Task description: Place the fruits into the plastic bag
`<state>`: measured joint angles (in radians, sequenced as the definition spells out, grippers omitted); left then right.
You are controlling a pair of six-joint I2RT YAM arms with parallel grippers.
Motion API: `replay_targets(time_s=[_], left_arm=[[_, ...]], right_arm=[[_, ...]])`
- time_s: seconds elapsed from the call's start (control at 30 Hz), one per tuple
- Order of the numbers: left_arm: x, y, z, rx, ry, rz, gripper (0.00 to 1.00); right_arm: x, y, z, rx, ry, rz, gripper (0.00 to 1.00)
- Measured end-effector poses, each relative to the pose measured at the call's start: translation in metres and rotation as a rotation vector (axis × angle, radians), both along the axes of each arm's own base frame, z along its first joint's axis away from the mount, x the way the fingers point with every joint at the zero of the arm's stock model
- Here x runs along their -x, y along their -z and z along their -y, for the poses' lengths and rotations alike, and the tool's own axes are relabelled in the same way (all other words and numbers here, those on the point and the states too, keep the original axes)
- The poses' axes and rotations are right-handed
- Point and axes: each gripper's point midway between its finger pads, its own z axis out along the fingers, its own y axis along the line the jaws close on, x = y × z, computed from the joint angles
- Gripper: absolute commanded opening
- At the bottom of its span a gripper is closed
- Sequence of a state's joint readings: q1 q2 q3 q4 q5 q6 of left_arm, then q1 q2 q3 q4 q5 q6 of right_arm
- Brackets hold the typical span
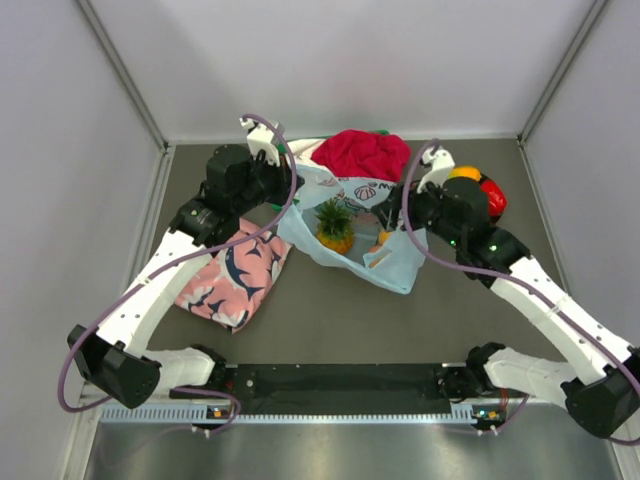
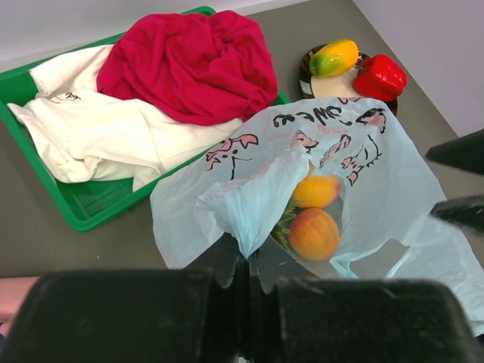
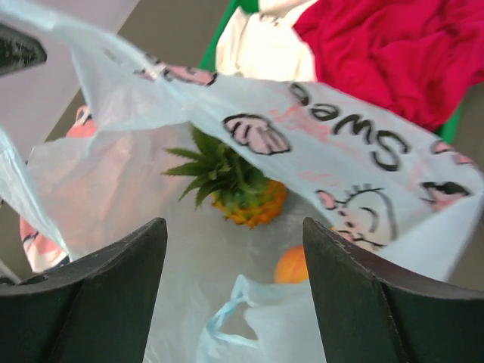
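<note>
Across the middle of the dark surface [image 1: 330, 320], seen from above, the plastic bag [image 1: 395, 268] lies spread between the two arms, with the pineapple [image 1: 334, 228] and the peach [image 1: 383, 237] inside it. The left hand [image 1: 291, 193] meets the bag's left edge and the right hand [image 1: 396, 214] stands over its right edge. The mango [image 1: 465, 173] and the red fruit [image 1: 493, 193] sit outside the bag, behind the right arm and close to the right wall. A pink cloth [image 1: 235, 275] lies just left of the bag, under the left forearm, and a green tray [image 1: 300, 155] of red clothes [image 1: 362, 152] touches the bag's far edge. Bare room lies in front of the bag, toward the arm bases. From the left wrist, the left hand is clenched on a fold of the bag's film, which runs down into the seam between its fingers [image 2: 340, 318]. Beyond it the peach shows through the raised mouth, and the mango and red fruit rest on a dark plate [image 2: 333, 85] right at the bag's far rim, with white clothes [image 2: 113, 136] in the tray to the left. From the right wrist, the right hand is released, its fingers [image 3: 98, 295] wide apart above the bag's near edge and a loose handle. The pineapple lies tilted between them, crown toward the left, and the peach sits just beside it.
</note>
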<state>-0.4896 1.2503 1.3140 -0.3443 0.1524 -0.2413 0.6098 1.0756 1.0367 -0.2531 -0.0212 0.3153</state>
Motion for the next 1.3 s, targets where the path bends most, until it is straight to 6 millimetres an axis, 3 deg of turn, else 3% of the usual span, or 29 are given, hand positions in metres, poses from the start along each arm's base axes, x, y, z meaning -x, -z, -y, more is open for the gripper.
replay_targets(time_s=[0.1, 0.2, 0.7, 1.0, 1.13, 1.3], left_arm=[[0.000, 0.000, 0.000, 0.000, 0.000, 0.000, 0.00], [0.000, 0.000, 0.000, 0.000, 0.000, 0.000, 0.00], [0.000, 0.000, 0.000, 0.000, 0.000, 0.000, 0.00], [0.000, 0.000, 0.000, 0.000, 0.000, 0.000, 0.00], [0.000, 0.000, 0.000, 0.000, 0.000, 0.000, 0.00], [0.000, 0.000, 0.000, 0.000, 0.000, 0.000, 0.00]], right_arm=[[-0.009, -0.013, 0.031, -0.020, 0.078, 0.027, 0.71], [-0.021, -0.014, 0.062, -0.019, 0.172, 0.020, 0.72], [-0.079, 0.057, 0.202, 0.057, 0.631, -0.190, 0.81], [-0.103, 0.135, 0.238, 0.098, 0.774, -0.395, 0.86], [-0.106, 0.144, 0.259, 0.086, 0.861, -0.430, 0.87], [-0.122, 0.138, 0.283, 0.093, 0.966, -0.430, 0.87]])
